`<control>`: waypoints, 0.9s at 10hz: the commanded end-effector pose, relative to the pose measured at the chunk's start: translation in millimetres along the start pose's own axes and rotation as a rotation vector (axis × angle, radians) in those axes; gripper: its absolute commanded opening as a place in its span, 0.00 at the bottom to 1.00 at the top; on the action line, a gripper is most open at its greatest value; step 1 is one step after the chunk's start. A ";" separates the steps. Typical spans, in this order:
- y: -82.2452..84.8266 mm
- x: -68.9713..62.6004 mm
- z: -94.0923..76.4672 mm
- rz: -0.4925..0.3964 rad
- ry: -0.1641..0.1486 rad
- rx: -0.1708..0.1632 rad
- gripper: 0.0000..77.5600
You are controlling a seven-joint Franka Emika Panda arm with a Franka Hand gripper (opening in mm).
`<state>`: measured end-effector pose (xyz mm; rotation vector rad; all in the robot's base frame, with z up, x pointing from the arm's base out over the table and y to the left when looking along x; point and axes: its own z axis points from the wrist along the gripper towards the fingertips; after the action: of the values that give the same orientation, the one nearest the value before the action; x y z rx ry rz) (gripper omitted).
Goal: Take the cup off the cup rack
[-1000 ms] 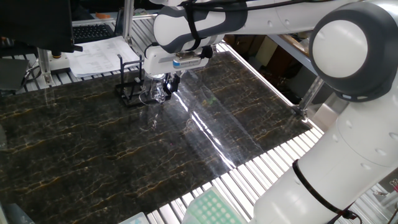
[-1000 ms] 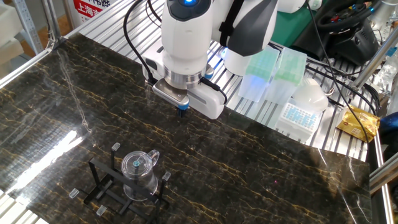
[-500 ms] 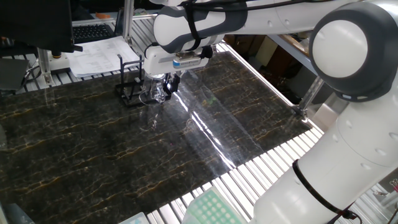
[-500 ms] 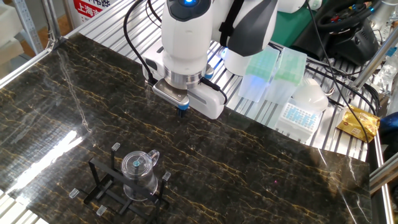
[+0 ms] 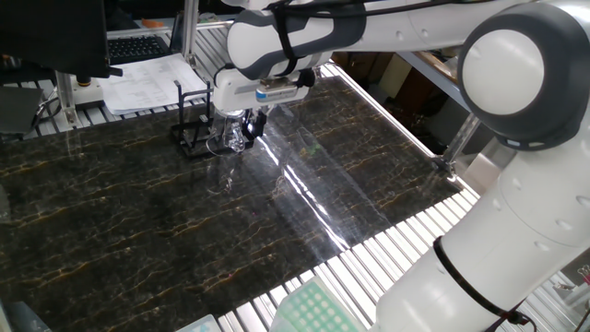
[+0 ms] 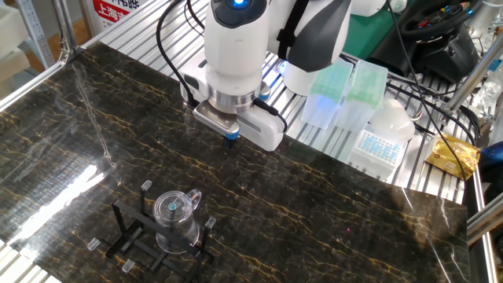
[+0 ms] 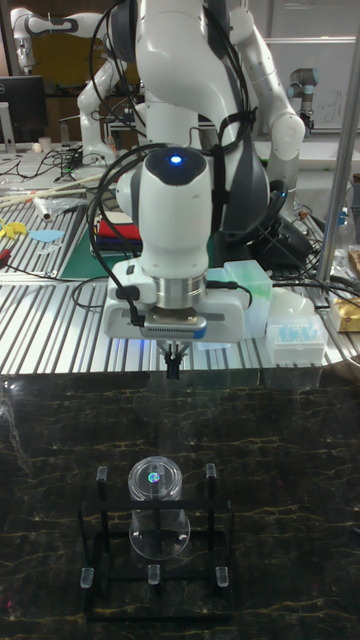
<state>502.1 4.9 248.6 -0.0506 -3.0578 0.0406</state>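
Note:
The cup [image 6: 174, 220] is clear glass and sits upside down over a peg of the black wire cup rack [image 6: 126, 229], near the table's corner. Both show again in the tall fixed view, the cup [image 7: 158, 510] inside the cup rack [image 7: 98, 562]. In one fixed view the cup [image 5: 230, 138] sits inside the rack [image 5: 189, 138]. My gripper [image 6: 229, 140] hangs above the dark marble table, apart from the cup on the robot-base side. Its fingers are together with nothing between them, seen also as the gripper [image 7: 172, 366] and the gripper [image 5: 254, 125].
Green tip boxes [image 6: 330, 90], a white box [image 6: 376, 145] and a yellow packet [image 6: 452, 154] lie on the slatted strip behind the marble. Papers [image 5: 147, 81] and a keyboard [image 5: 136, 46] lie beyond the rack. One of the same green boxes shows at the near edge.

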 end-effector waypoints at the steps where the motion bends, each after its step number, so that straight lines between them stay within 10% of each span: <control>1: 0.3 -0.7 0.0 0.001 -0.003 0.000 0.00; 9: 0.5 -4.0 7.4 0.013 -0.004 0.003 0.00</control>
<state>502.9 5.9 239.3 -0.0655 -3.0570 0.0450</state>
